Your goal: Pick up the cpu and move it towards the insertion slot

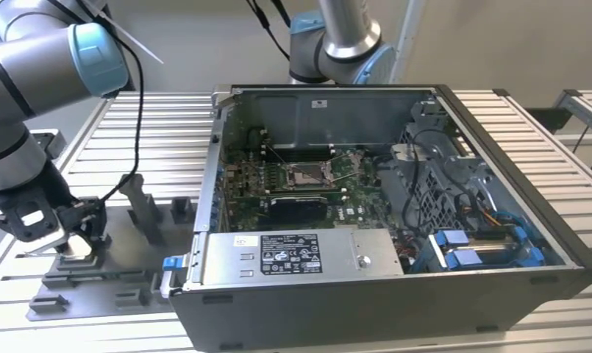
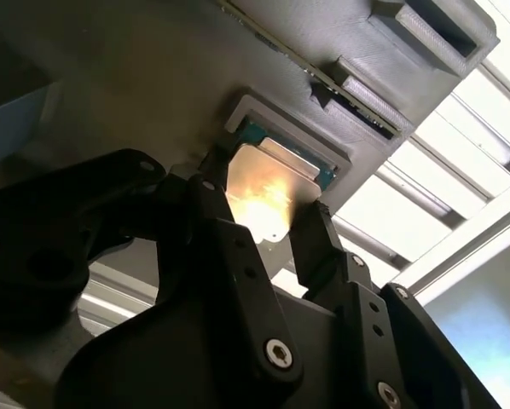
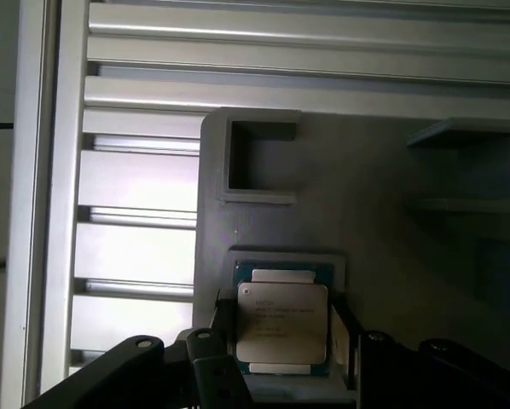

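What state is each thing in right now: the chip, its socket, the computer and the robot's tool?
cpu: lying flat in its pocket on the grey tray, metal top up.
insertion slot: empty, dark centre bare.
computer case: on its side, open.
tool: low over the tray, at the cpu.

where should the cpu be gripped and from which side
Likely by two opposite side edges, coming straight down from above. The cpu lies flat in a shallow pocket of the grey fixture tray, its broad metal top offering nothing to pinch.
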Robot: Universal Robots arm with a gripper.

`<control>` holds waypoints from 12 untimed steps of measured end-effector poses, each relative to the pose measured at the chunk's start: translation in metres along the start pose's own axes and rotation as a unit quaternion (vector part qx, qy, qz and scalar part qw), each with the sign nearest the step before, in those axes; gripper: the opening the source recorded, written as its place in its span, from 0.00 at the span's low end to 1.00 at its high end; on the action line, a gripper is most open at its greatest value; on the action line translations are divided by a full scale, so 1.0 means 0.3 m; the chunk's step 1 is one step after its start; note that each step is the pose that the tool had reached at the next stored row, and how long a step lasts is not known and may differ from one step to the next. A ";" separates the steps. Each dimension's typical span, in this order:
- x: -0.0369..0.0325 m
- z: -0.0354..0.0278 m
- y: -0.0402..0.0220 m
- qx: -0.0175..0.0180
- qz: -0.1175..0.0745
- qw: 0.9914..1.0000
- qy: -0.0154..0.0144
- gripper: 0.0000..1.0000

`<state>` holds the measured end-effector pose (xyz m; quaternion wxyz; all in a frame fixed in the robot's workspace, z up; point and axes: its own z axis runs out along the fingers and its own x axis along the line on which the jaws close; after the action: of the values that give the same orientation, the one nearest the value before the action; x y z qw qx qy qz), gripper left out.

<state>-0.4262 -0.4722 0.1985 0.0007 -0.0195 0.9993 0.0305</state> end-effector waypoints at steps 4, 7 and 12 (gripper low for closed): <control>0.000 -0.050 0.003 0.000 0.000 1.000 0.000 0.00; 0.000 -0.095 0.006 0.000 0.000 1.000 0.000 0.00; -0.001 -0.170 0.012 0.000 0.000 1.000 0.000 0.00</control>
<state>-0.4261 -0.4718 0.2497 0.0007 -0.0195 0.9993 0.0305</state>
